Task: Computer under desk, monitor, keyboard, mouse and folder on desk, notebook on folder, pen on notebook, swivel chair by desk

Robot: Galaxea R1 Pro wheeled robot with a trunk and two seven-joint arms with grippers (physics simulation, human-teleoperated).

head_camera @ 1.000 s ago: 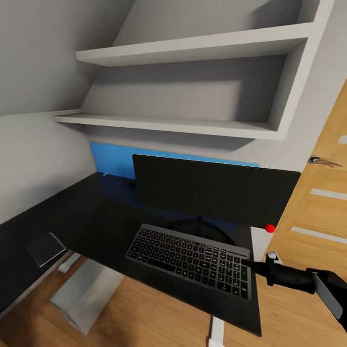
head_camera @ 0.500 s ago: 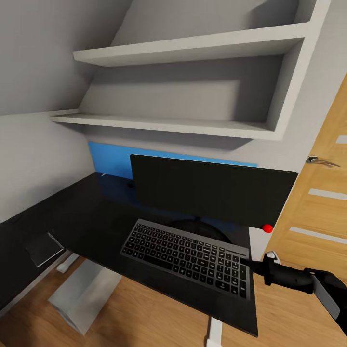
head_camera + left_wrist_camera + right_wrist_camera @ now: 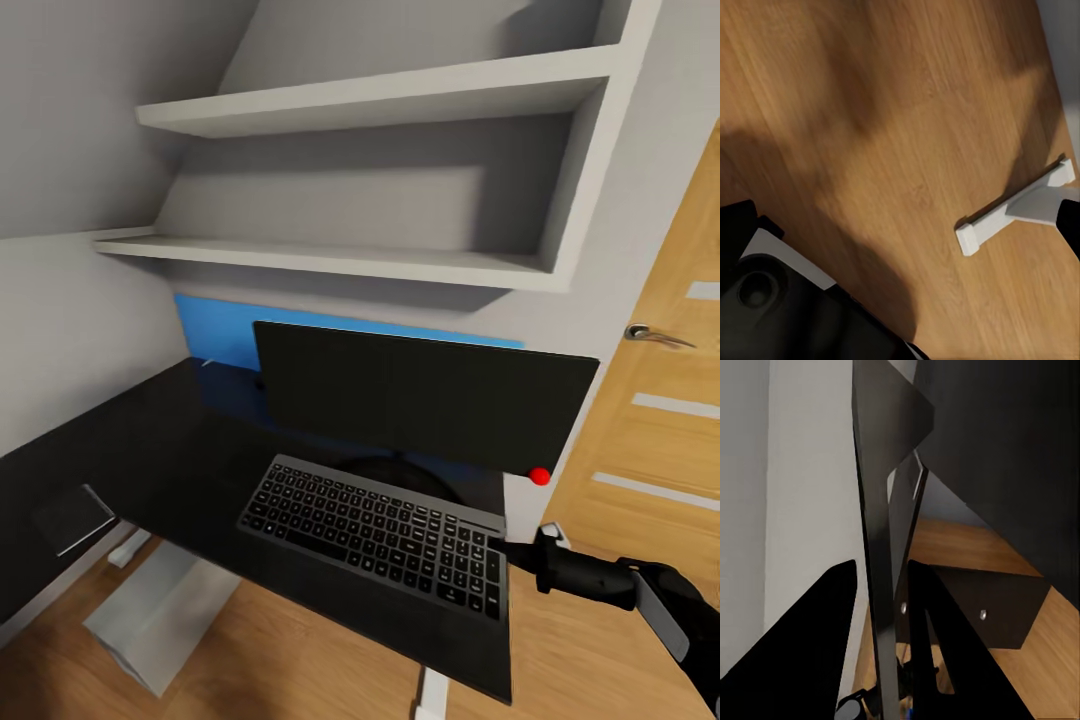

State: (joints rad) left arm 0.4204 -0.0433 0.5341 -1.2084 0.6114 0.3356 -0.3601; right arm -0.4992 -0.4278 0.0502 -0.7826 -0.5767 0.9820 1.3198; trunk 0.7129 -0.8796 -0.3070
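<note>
Gripping: right gripper [image 3: 512, 549] clamped on the right end of the keyboard [image 3: 375, 528], jaws closed over its thin edge, one finger [image 3: 838, 615] on each face in the right wrist view.
Keyboard: held up above the black surface [image 3: 180, 450] near its front edge, just in front of the monitor's round base, slightly angled, right end lower in the head view.
Monitor: upright black screen [image 3: 425, 395] at the back of the surface, small red dot [image 3: 540, 476] at its lower right corner.
Notebook: small dark square-ish book [image 3: 72, 518] with a pale edge, flat on the left wing of the surface, well apart from the keyboard.
Computer: light grey box [image 3: 150, 615] on the floor under the surface, near a white leg [image 3: 432, 695].
Left gripper: state of the jaws cannot be told; dark and white robot parts [image 3: 772, 300] seen over wooden floor [image 3: 870, 112] beside a white foot of the leg [image 3: 1016, 210].
Drawer unit: dark front with small silver knobs [image 3: 982, 615], seen past the keyboard in the right wrist view.
Wall: blue panel [image 3: 215, 325] behind the monitor, two white shelves [image 3: 350, 100] above.
Door: light wood with a metal handle [image 3: 655, 337], right of the surface.
</note>
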